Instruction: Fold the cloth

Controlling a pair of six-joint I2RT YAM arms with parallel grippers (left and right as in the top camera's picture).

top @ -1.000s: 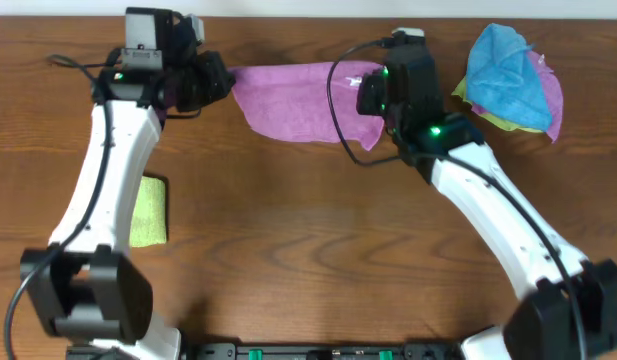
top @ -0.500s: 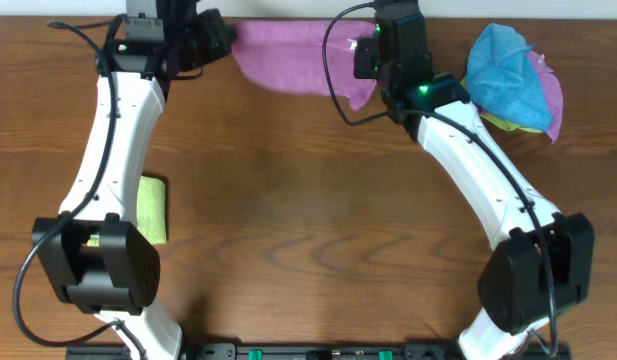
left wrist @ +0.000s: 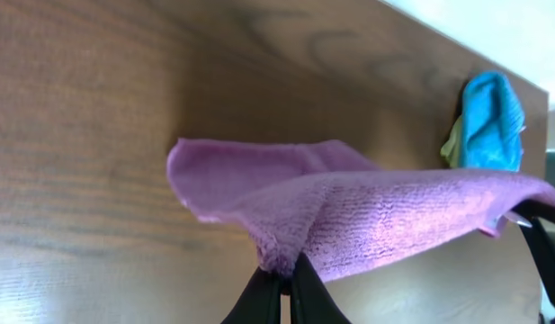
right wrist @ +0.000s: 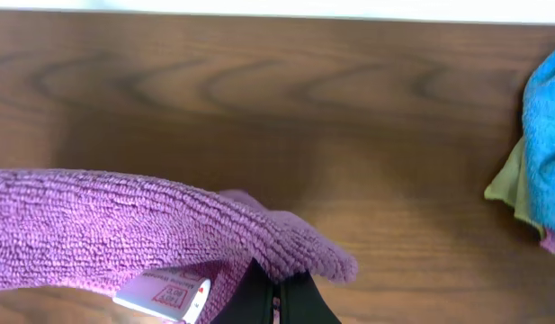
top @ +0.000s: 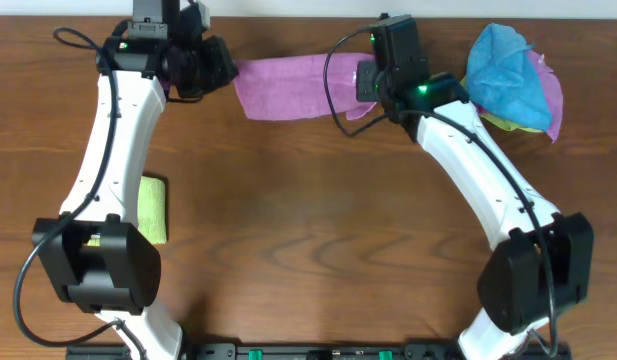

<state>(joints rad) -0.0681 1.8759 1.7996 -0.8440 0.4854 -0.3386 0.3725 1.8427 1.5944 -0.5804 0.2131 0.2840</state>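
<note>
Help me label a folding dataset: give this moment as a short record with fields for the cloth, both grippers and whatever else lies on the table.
cloth: magenta-purple, spanning between the two grippers near the far edge of the table
left gripper: shut on the cloth's left end
right gripper: shut on the cloth's right end
white tag: just beside the right gripper
blue cloth: bunched on a pile at far right
lime-green folded cloth: lying by the left arm

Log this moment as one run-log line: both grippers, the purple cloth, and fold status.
left gripper: shut on cloth corner | right gripper: shut on tagged corner | cloth: stretched between them | fold: not finished
</note>
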